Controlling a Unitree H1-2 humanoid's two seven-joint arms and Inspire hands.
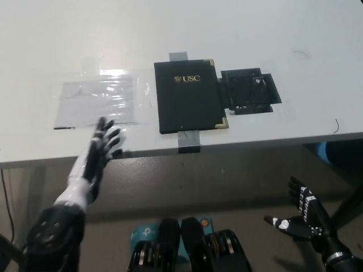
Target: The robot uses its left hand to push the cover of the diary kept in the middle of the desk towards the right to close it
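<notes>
The diary (pixel 190 96) lies closed, cover up, mid-desk (pixel 255 34), with grey tape (pixel 189 140) at its near edge. The left hand (pixel 101 148) hovers at the desk's front edge, well left of the diary, fingers spread, holding nothing. The right hand (pixel 303 212) rests below the desk, fingers apart.

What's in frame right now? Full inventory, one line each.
diary: 1, black with gold USC lettering and gold corners, closed, mid-desk
clear plastic sheet: 1, transparent, left of the diary
black mat: 1, right of the diary, touching it
grey tape: 2 pieces, at the diary's near and far edges
desk: 1, white
box: 1, teal, on floor under the desk
left hand: white, open, at the desk's near edge, off the diary
right hand: black, open, below the desk, lower right
</notes>
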